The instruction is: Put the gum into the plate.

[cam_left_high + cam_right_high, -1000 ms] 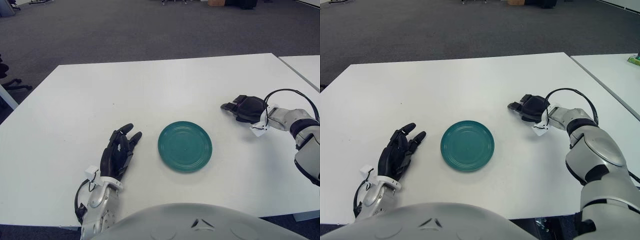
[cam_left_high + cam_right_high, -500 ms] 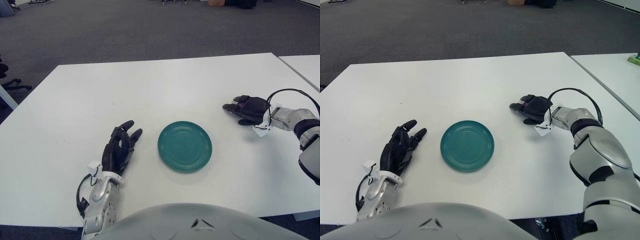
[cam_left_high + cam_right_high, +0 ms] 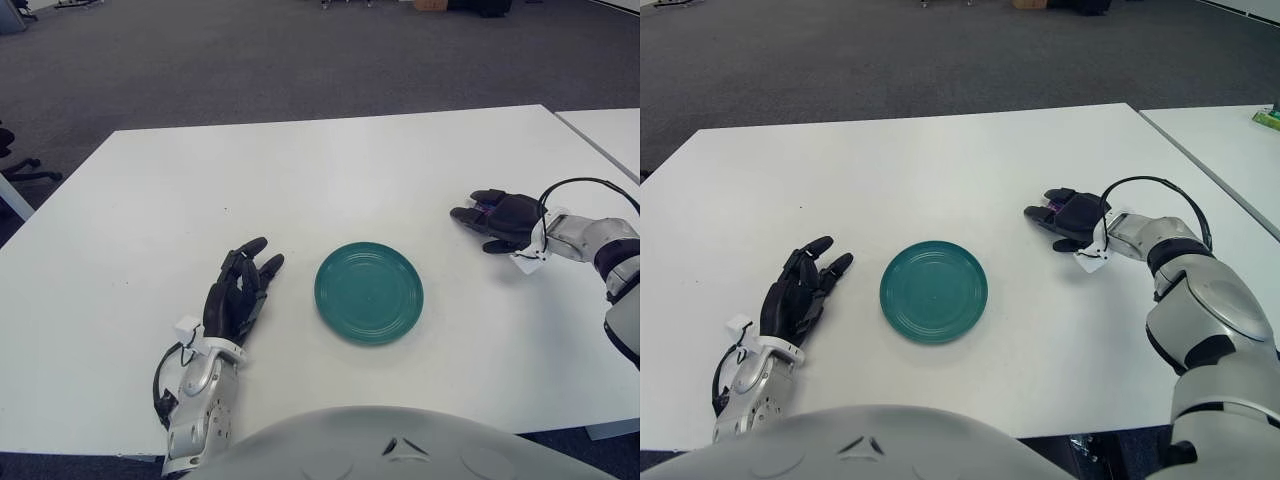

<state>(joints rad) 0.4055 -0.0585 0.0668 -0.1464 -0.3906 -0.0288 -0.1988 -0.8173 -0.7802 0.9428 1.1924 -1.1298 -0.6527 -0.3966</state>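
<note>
A round teal plate lies flat on the white table, near the front middle. My right hand rests on the table to the right of the plate, about a hand's width from its rim. Its dark fingers are open around a small purple thing, the gum, of which only a sliver shows. My left hand is held just above the table left of the plate, fingers spread and empty.
A second white table stands to the right across a narrow gap, with a small green object at its far edge. Grey carpet lies beyond the table's far edge. A black cable loops over my right wrist.
My right hand has slid slightly to the right, away from the plate, its fingers opening wider around the purple gum. My left hand has shifted only slightly. The plate has not moved.
</note>
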